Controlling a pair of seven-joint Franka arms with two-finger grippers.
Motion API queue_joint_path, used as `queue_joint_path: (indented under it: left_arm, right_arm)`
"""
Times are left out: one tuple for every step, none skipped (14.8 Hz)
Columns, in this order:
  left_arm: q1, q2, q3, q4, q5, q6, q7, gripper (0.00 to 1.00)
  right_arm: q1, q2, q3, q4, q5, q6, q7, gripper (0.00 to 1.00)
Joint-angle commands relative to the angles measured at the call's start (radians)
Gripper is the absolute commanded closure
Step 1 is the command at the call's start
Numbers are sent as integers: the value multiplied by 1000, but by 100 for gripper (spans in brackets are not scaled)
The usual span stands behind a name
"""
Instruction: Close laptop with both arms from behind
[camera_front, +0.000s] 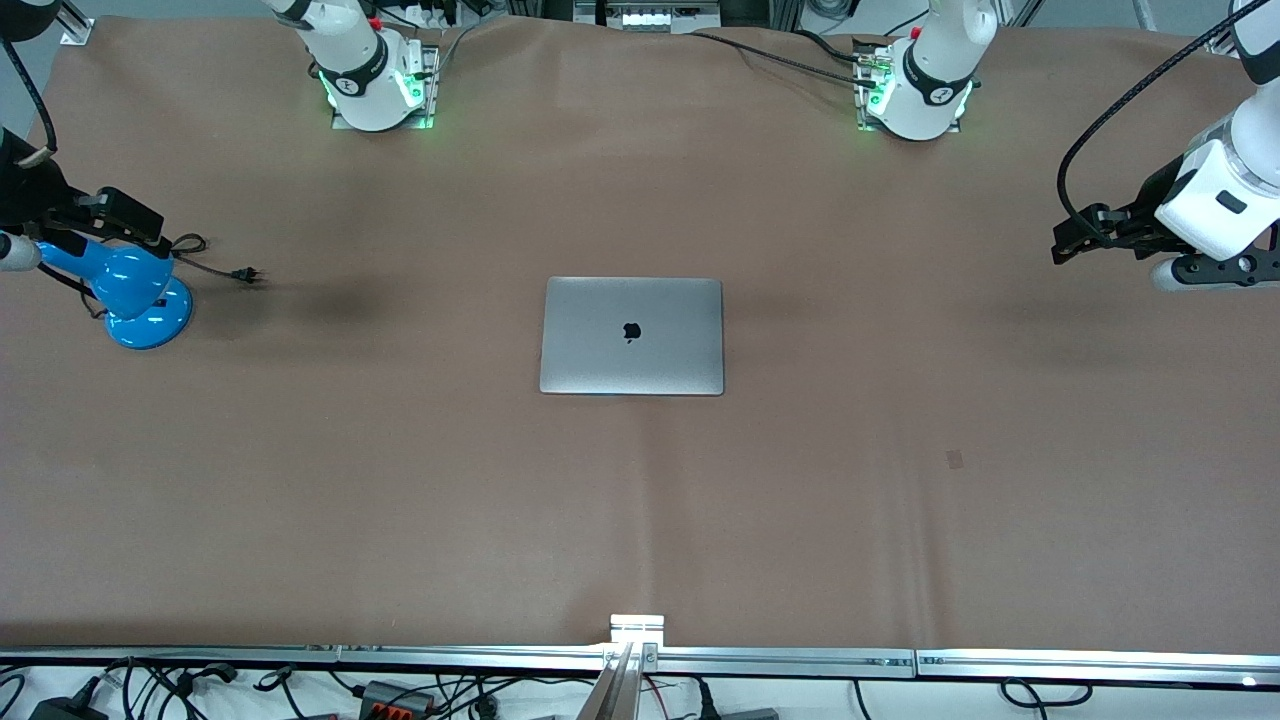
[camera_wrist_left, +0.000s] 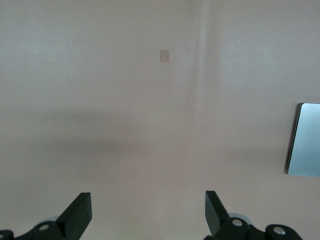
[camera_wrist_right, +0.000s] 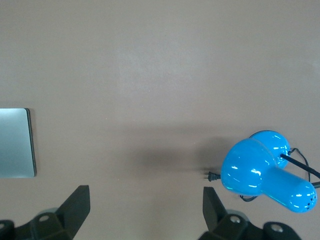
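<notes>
The silver-grey laptop (camera_front: 632, 336) lies shut and flat in the middle of the table, its black apple logo facing up. My left gripper (camera_front: 1064, 244) hangs open over bare table toward the left arm's end, well clear of the laptop. In the left wrist view its fingers (camera_wrist_left: 80, 212) stand wide apart with nothing between them, and one edge of the laptop (camera_wrist_left: 305, 140) shows. My right gripper (camera_front: 140, 218) hangs open at the right arm's end, over a blue lamp. Its fingers (camera_wrist_right: 77, 205) hold nothing, and a corner of the laptop (camera_wrist_right: 15, 142) shows.
A blue desk lamp (camera_front: 135, 295) lies on the table under the right gripper, its black cord and plug (camera_front: 248, 274) trailing toward the laptop. The two arm bases (camera_front: 375, 85) stand along the table edge farthest from the front camera. A small dark mark (camera_front: 954, 458) is on the brown cover.
</notes>
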Motion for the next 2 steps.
queue_joint_path:
  left_arm:
    - [5, -2, 6, 9, -14, -17, 25, 0]
    - [5, -2, 4, 9, -14, -17, 25, 0]
  right_arm:
    - [-14, -7, 13, -2, 5, -28, -8, 0]
    - [-14, -7, 13, -2, 5, -25, -8, 0]
